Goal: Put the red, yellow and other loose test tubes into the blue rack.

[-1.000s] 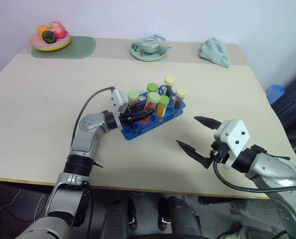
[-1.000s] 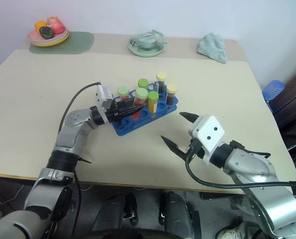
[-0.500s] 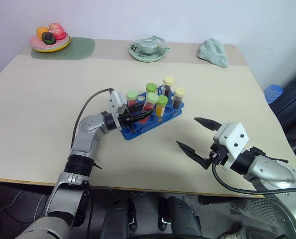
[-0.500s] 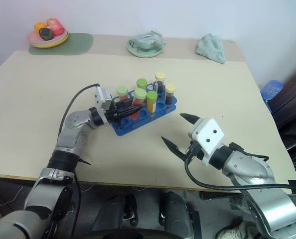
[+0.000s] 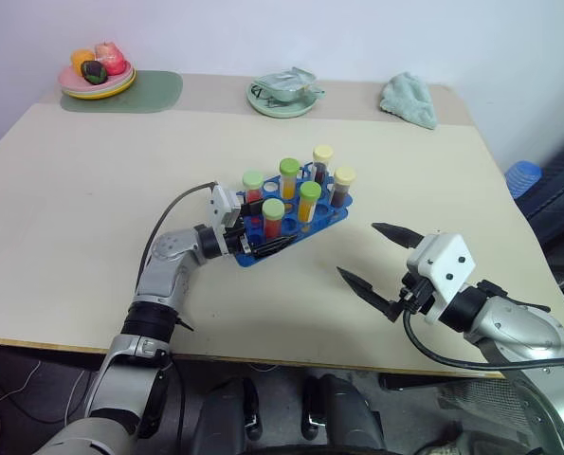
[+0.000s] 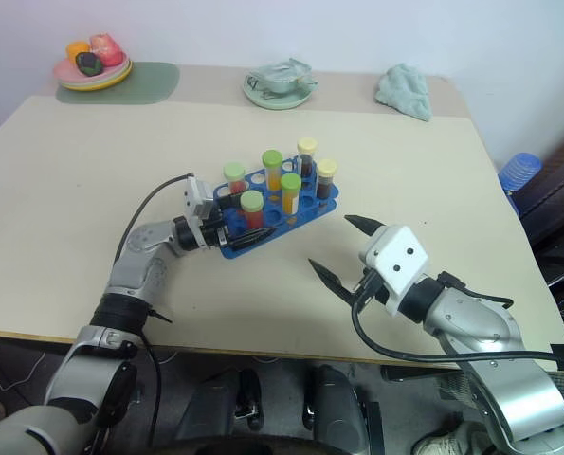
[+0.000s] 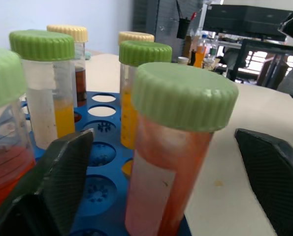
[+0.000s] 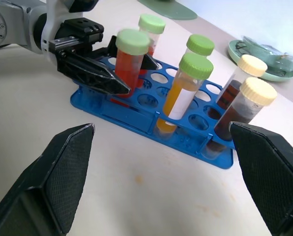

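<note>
The blue rack (image 5: 331,217) sits mid-table with several capped tubes upright in its holes. A red tube with a green cap (image 5: 273,217) stands in the rack's near row. My left gripper (image 5: 265,237) is open, one finger on each side of that tube and clear of it; the left wrist view shows the tube (image 7: 172,162) between the fingers (image 7: 62,172). Behind it stand yellow tubes with green caps (image 5: 308,201) and dark brown tubes with pale yellow caps (image 5: 342,186). My right gripper (image 5: 369,254) hovers open and empty, to the right of the rack and nearer to me.
At the far left a plate of fruit (image 5: 97,81) rests on a green mat (image 5: 144,95). A green dish holding a bag (image 5: 283,95) and a teal cloth (image 5: 409,100) lie along the far edge. A blue object (image 5: 520,176) stands beyond the table's right edge.
The left gripper has opened and let go of the red tube, which now stands upright and lower in the rack. The left hand sank slightly. The right arm has kept still.
</note>
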You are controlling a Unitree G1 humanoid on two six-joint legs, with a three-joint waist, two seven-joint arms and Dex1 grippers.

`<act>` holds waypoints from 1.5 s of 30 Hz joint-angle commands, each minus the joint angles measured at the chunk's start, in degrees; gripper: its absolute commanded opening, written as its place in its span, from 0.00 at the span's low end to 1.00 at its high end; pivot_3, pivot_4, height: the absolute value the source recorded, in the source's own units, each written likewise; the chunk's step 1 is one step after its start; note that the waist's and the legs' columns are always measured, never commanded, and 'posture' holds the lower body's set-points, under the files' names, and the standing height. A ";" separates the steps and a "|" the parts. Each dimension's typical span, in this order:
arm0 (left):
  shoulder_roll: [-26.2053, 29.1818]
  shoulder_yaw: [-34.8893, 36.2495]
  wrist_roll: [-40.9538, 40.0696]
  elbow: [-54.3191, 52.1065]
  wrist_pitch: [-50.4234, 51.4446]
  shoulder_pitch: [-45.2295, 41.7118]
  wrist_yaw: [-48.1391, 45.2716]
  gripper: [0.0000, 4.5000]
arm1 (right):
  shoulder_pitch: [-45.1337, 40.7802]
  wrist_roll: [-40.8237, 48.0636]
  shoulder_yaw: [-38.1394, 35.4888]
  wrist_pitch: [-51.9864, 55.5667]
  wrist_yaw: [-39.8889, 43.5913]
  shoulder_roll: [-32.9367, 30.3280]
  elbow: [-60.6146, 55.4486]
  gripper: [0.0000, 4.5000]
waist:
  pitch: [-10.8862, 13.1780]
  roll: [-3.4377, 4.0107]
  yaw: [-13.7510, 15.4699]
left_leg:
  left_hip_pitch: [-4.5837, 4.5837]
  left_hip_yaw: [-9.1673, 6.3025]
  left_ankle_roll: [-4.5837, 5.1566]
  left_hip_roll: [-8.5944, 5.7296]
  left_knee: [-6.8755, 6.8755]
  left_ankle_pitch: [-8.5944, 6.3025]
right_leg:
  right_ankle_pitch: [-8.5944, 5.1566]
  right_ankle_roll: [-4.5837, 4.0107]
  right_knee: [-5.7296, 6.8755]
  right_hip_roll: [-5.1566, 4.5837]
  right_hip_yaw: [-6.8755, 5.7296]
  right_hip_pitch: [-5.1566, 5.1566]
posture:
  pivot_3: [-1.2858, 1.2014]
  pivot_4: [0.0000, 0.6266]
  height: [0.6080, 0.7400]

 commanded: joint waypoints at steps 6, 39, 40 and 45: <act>0.68 1.42 -3.03 -7.20 1.17 1.53 -0.80 1.00 | -1.12 -0.53 -0.27 -1.16 0.16 0.45 -0.15 1.00 | 0.00 0.00 -0.06 | 0.00 0.00 -0.01 0.00 0.00 0.00 | 0.00 0.00 0.01 0.00 0.00 0.00 | 0.52 0.24 1.00; 12.68 19.78 -10.92 -37.30 3.51 39.69 8.97 1.00 | -7.81 1.06 -6.17 -7.70 17.51 -6.89 23.70 1.00 | 0.01 0.06 -0.14 | 0.00 0.01 -0.06 0.01 -0.04 -0.12 | -0.10 -0.17 -0.08 -0.06 0.00 -0.04 | 0.52 0.24 1.00; 12.84 20.02 -10.55 -37.48 3.26 40.38 9.41 1.00 | -7.69 1.05 -6.48 -8.02 17.84 -6.91 24.22 1.00 | 0.01 0.06 -0.22 | 0.00 0.01 -0.09 0.01 -0.04 -0.15 | -0.11 -0.18 -0.09 -0.06 0.00 -0.06 | 0.52 0.24 1.00; 13.05 20.22 -10.07 -38.94 3.34 42.24 10.93 1.00 | -6.97 1.10 -7.45 -8.84 18.61 -6.37 26.07 1.00 | 0.00 0.12 -0.77 | -0.01 0.14 -0.02 0.01 -0.06 -0.24 | -0.11 -0.18 -0.19 -0.09 0.05 -0.07 | 0.52 0.24 1.00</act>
